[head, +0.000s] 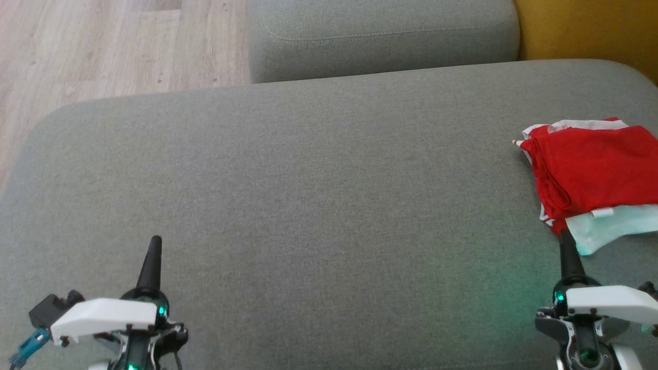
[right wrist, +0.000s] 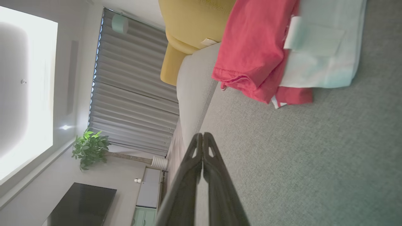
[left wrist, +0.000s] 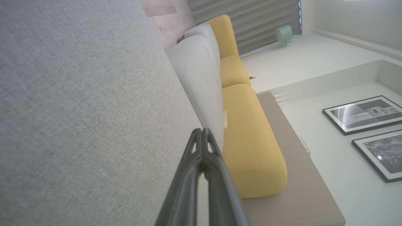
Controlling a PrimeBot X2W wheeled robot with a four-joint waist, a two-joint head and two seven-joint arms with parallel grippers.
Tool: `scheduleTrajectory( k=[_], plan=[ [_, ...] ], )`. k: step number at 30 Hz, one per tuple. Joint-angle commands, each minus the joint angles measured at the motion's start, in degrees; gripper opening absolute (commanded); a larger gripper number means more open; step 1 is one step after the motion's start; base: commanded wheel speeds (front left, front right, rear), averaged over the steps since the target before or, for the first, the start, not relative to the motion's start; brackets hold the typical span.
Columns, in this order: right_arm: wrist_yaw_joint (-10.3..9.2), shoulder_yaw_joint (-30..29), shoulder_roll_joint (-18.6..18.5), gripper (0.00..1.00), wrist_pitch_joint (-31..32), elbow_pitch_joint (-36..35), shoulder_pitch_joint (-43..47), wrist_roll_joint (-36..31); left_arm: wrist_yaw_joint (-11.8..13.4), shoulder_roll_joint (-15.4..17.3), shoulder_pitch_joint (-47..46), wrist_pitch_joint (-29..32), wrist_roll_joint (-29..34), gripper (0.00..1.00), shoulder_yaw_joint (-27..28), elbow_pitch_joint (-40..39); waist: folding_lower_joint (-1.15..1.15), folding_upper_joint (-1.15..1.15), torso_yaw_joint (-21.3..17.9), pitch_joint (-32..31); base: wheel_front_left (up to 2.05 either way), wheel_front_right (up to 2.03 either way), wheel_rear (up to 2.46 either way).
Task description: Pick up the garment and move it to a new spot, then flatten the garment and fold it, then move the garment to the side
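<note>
Lying on the big grey sofa seat [head: 308, 180], the red garment [head: 591, 164] is being seen at the right edge of the head view, about halfway down. It is folded into a thick pile, and white trim is peeking out along its top and left side. A pale green garment [head: 611, 223] is sticking out from under the lower edge of the red one, with its corner hanging onto the seat. In the right wrist view the red garment [right wrist: 251, 47] and the pale green garment [right wrist: 323, 47] are being shown at the top, the green one partly under the red one.

The left end effector [head: 154, 244] is being kept at the lower left of the head view, over bare grey seat, well apart from both garments. Its two dark fingers are being pressed together with nothing between them, as the left wrist view [left wrist: 202, 131] shows.

The right end effector [head: 564, 237] is being kept at the lower right, its tip near the lower left corner of the red garment. Its fingers [right wrist: 202, 135] are pressed together too, with nothing held, and a strip of grey seat is being seen between them and the garments.

A grey back cushion [head: 380, 36] and a wooden floor [head: 103, 46] are being seen along the top.
</note>
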Motion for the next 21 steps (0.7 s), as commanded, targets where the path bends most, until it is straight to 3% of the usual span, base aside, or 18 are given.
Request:
scheduleTrajectory(
  k=[1, 21],
  plan=[
    [-0.04, 0.48, -0.3, 0.0, 0.49, -2.41, -3.56, 1.71, -0.7, 0.92, -3.45, 0.39, -1.58, 0.0, 1.96, -1.48, 0.0, 0.0, 0.02, 0.02, 0.0, 0.0, 0.0],
    [-0.05, -1.07, -0.33, 0.0, 3.8, -3.48, -3.95, 13.76, -1.65, 0.91, -5.01, 3.74, -13.09, 0.0, 4.52, -0.44, 0.0, 0.0, 0.22, 0.3, 0.0, 0.0, 0.0]
  ],
)
